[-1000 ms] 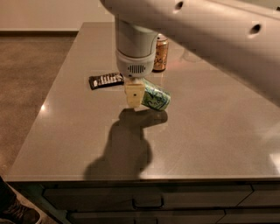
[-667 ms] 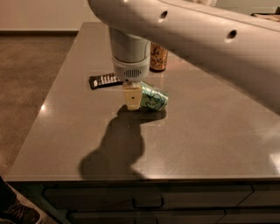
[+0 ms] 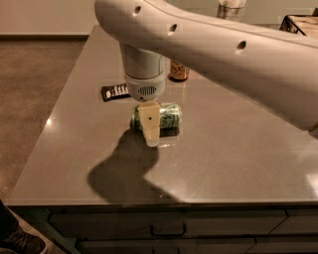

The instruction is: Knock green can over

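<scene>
The green can (image 3: pixel 168 118), mottled green and white, lies on its side on the grey countertop (image 3: pixel 233 149), its length running left to right. My gripper (image 3: pixel 150 128) hangs straight down from the white arm, in front of the can just left of its middle and overlapping it in the view. The gripper's cream tip is a little above the countertop. The can's left end shows just left of it.
An orange-gold can (image 3: pixel 179 72) stands upright behind the arm. A dark snack bar (image 3: pixel 115 91) lies left of the green can. A dark basket (image 3: pixel 300 22) and a jar (image 3: pixel 231 9) sit at the far right. The counter's left edge drops to the floor.
The arm has swung left and toward the camera. The green can has gone from lying at an angle to lying level, left to right, with the gripper now just left of its middle.
</scene>
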{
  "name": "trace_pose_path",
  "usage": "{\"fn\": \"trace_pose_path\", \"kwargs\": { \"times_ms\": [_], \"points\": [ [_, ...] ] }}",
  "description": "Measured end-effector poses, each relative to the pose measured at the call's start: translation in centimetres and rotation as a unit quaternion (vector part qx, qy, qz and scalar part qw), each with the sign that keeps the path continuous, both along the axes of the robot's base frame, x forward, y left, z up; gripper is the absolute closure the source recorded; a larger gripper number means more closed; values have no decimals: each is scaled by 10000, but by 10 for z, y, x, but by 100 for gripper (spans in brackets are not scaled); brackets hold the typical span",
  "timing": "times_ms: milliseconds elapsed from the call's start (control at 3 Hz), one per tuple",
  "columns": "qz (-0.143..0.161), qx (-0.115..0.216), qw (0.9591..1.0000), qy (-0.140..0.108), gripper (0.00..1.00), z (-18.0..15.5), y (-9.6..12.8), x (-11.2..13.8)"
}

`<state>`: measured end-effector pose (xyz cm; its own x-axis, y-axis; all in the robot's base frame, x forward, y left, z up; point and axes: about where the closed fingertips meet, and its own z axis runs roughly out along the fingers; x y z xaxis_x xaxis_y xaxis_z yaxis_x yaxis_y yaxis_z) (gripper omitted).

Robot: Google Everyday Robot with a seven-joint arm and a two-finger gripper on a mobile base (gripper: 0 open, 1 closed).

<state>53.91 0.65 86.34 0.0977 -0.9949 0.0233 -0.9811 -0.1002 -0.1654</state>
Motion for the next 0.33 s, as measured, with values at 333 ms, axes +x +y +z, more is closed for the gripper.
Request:
{"fn": "trace_pose_path", "kwargs": {
  "times_ms": [333],
  "points": [
    [0, 0, 10000, 0, 0, 0, 0, 0]
  ]
}}
